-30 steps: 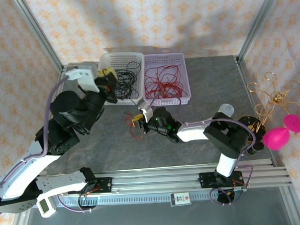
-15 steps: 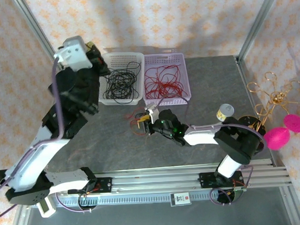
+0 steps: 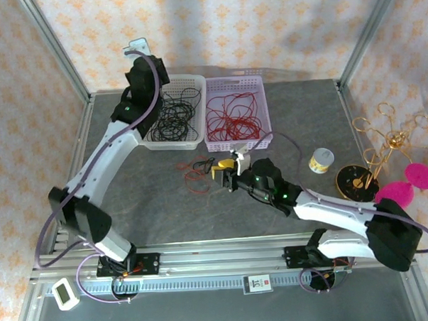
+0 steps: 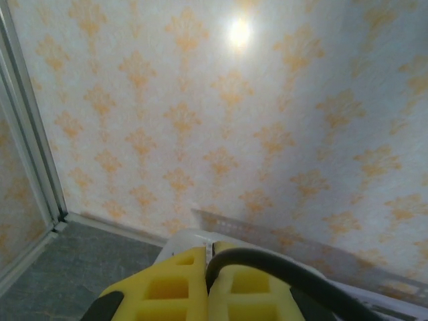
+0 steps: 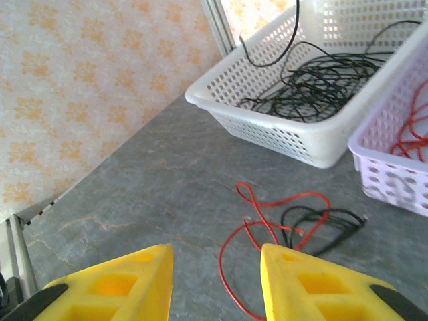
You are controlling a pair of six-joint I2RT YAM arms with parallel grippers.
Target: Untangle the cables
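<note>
Left arm is up high over the back of the grey stone-look tabletop (image 3: 145, 199). On its wrist camera the yellow left fingers (image 4: 170, 284) are pressed together, and a black cable (image 4: 281, 264) comes out of the seam between them and curves off to the right, so it is pinched there. Patterned wallpaper sits behind them.

Below that arm is the white perforated plastic basket (image 3: 172, 143), with a heap of loose black cables (image 3: 173, 118) coiled inside. Touching its right side is the lavender perforated plastic basket (image 3: 238, 143), which holds the loose red cables (image 3: 233, 117).

Now the right arm, stretched low across the middle of the tabletop. Its yellow right fingers (image 3: 220, 171) are spread, with a clear gap and nothing between them. Just in front of the tips lies the small tangle of red and black cables (image 3: 198, 172), flat on the tabletop and near the front walls of the two baskets.

From the right wrist camera, the right fingers (image 5: 127, 281) frame that tangle (image 5: 294, 227). Red loops are wound through a black loop, the nearest red loop runs down between the two tips, and I can't tell whether it touches them. Beyond it, one black strand (image 5: 294, 27) rises out of the white basket (image 5: 287, 134) and leaves the top of the picture. The lavender basket (image 5: 391, 180) is at the right edge.

Over at the far right of the tabletop stands the gold wire ornament (image 3: 383, 135), well apart from the cables.
</note>
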